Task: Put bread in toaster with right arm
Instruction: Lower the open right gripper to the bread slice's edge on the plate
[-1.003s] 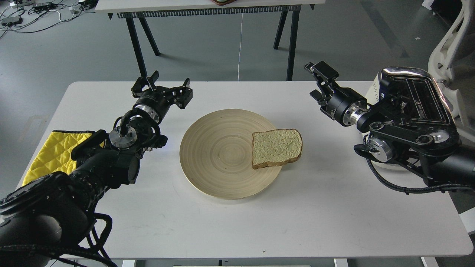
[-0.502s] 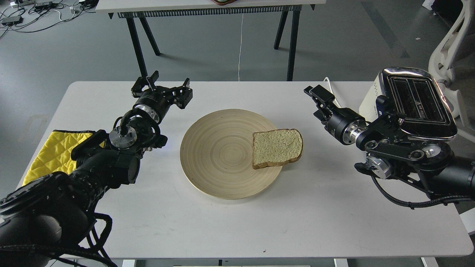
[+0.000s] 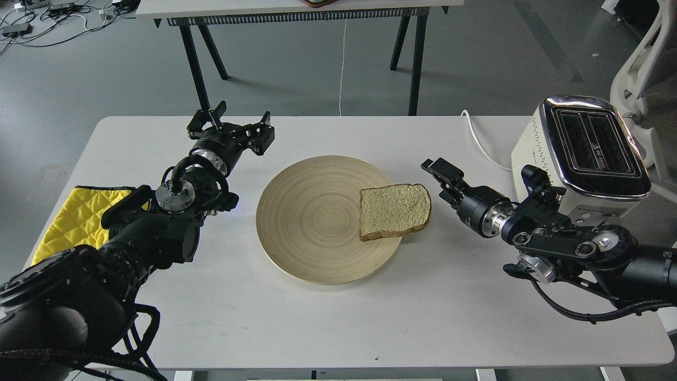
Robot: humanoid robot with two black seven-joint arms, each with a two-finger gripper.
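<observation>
On the right side of the wooden plate (image 3: 312, 222) lies the bread (image 3: 394, 210), flat, its crust edge over the rim. Just beside it hovers the right gripper (image 3: 440, 180); I cannot tell if its fingers are spread. The toaster (image 3: 582, 153) stands at the table's (image 3: 423, 317) far right corner. The left gripper (image 3: 232, 127) is spread wide and holds nothing.

Both arms matte black with silver joint discs. Right arm (image 3: 571, 246): braided black cable looped underneath, compact claw (image 3: 441, 180). Left arm (image 3: 132, 233): thicker shoulder housing, black cable bundle, open-frame linkage claw (image 3: 230, 124).
</observation>
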